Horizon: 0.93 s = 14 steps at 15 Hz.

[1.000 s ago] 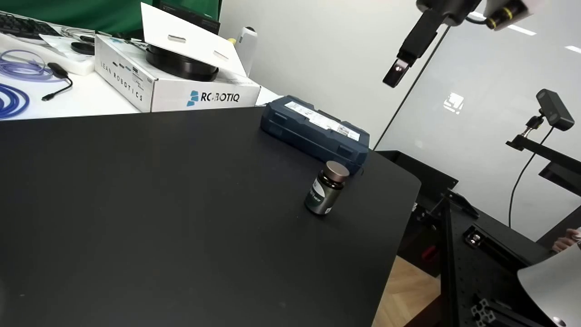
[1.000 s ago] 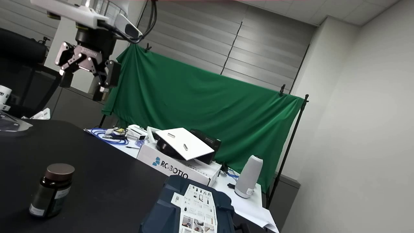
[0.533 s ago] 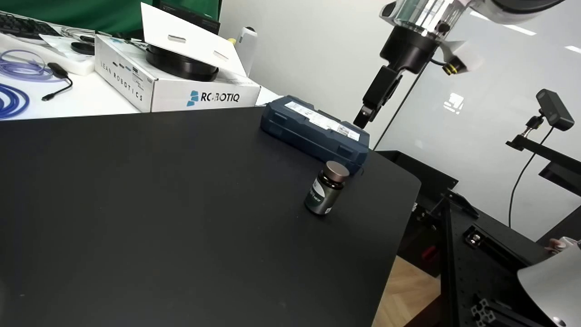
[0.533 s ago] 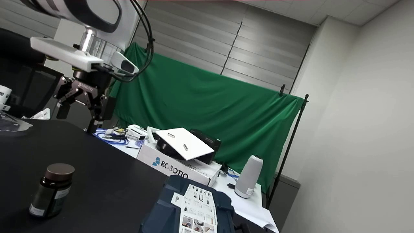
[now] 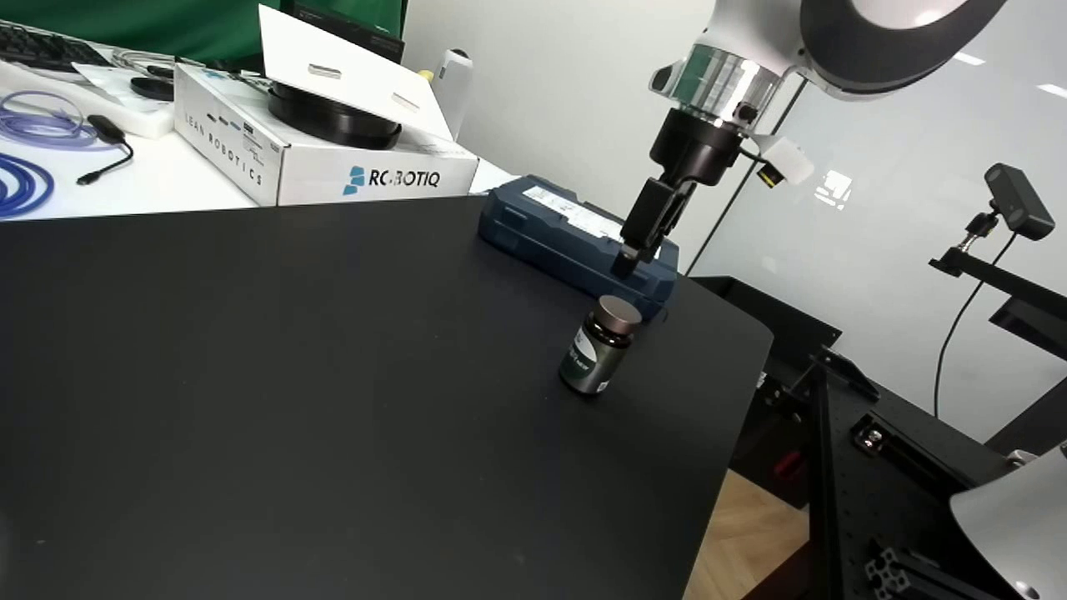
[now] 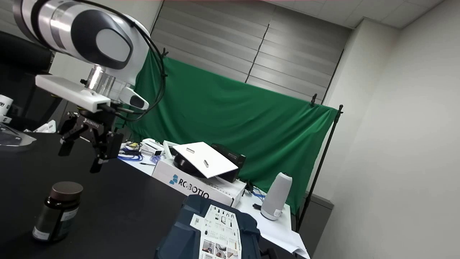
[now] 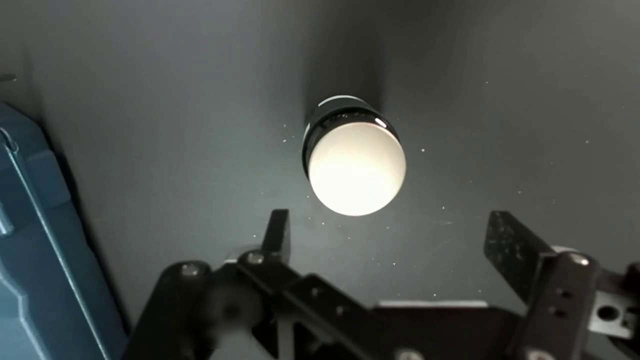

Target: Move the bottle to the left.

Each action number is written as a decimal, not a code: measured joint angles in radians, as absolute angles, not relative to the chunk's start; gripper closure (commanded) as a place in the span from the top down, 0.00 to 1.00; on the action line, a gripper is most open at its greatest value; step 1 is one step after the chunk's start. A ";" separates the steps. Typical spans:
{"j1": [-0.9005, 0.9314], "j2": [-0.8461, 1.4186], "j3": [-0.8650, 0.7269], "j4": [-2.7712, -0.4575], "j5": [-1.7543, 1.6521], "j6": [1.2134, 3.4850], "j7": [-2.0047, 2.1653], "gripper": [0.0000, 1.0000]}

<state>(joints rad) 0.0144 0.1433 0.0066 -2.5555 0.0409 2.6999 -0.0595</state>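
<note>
1. The bottle point(image 5: 593, 358) stands upright on the dark counter point(image 5: 333, 375), its brownish cap point(image 5: 618, 315) on top; in an exterior view it is on the right half, to the near side of a navy box point(image 5: 567, 242).
2. The navy box lies flat with a white label point(image 6: 219, 230) on its lid, near the bottle but apart from it.
3. The tool point(image 7: 389, 230) is spread wide, its two fingers point(image 7: 510, 250) well apart, and hangs above the counter, clear of the bottle.
4. In the wrist view the cap shows from above between the fingers, closer to the left one and a little farther out than their tips.
5. The white arm point(image 6: 100, 39) comes in from the left in an exterior view.
6. In both exterior views, a white box point(image 5: 375, 179) lettered ROBOTIQ sits past the counter's far edge, below a tilted white panel point(image 5: 363, 83).
7. Farther back hangs a green cloth point(image 6: 251, 136).
</note>
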 measured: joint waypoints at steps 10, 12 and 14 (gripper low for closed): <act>0.015 0.288 0.011 -2.481 0.041 2.712 -0.056 1.00; 0.015 0.300 0.011 -2.477 0.041 2.710 -0.054 1.00; 0.015 0.309 0.010 -2.477 0.041 2.710 -0.051 1.00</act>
